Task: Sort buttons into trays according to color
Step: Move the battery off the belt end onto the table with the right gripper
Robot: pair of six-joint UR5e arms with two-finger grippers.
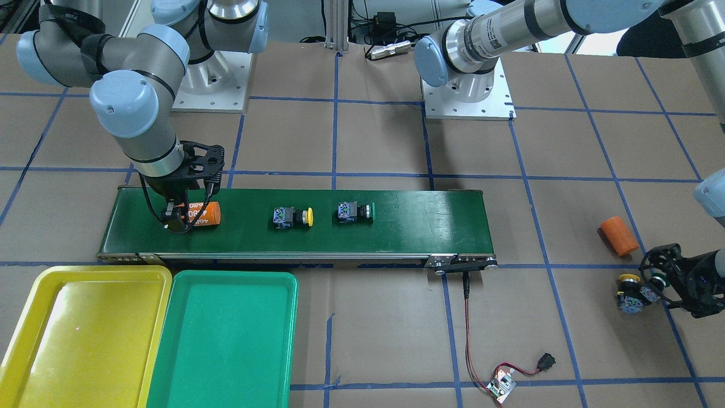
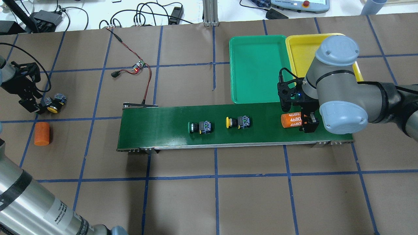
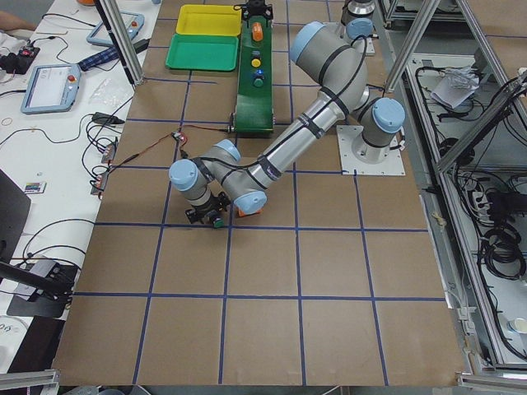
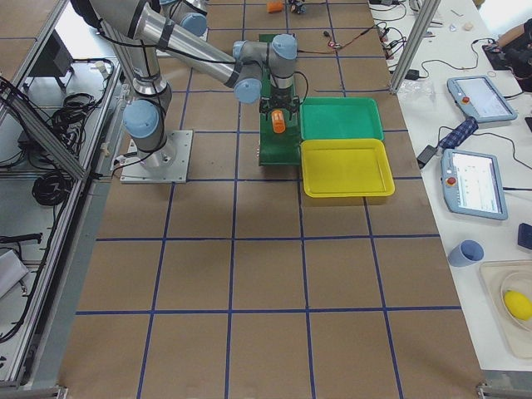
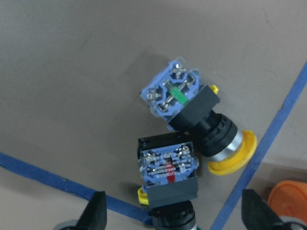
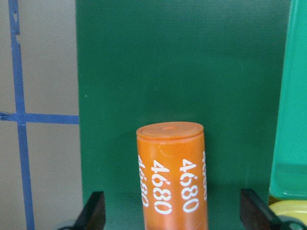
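The right gripper (image 6: pixel 172 212) hangs over the belt (image 1: pixel 425 224) at its 3 o'clock end in the overhead view. Its fingers (image 6: pixel 96 211) are spread wide on either side of an orange cylinder (image 6: pixel 171 172) and do not touch it. The cylinder is no button, so it likely needs clearing away and belongs in neither tray. To do that cleanly, close squarely on its round sides, lift straight up, and set it down on the bare table.

The green tray (image 2: pixel 256 65) and the yellow tray (image 2: pixel 298 54) lie side by side at 12 o'clock from the cylinder, and neither appears to hold a button. Two buttons wait on the belt at 9 o'clock from the cylinder. The yellow button (image 2: pixel 237 122) is nearer, and the green button (image 2: pixel 200 127) lies beyond it.

The left gripper (image 2: pixel 35 106) hovers low over the table well off the belt's 9 o'clock end, its fingers apart. A second yellow button (image 5: pixel 201 120) and another button (image 5: pixel 169 172) lie close together there, perhaps touching. The second one's cap is mostly cut off in the wrist view. The fingers straddle this second button, so take it alone. Grip the square black body rather than the cap, and lift without nudging the yellow one.
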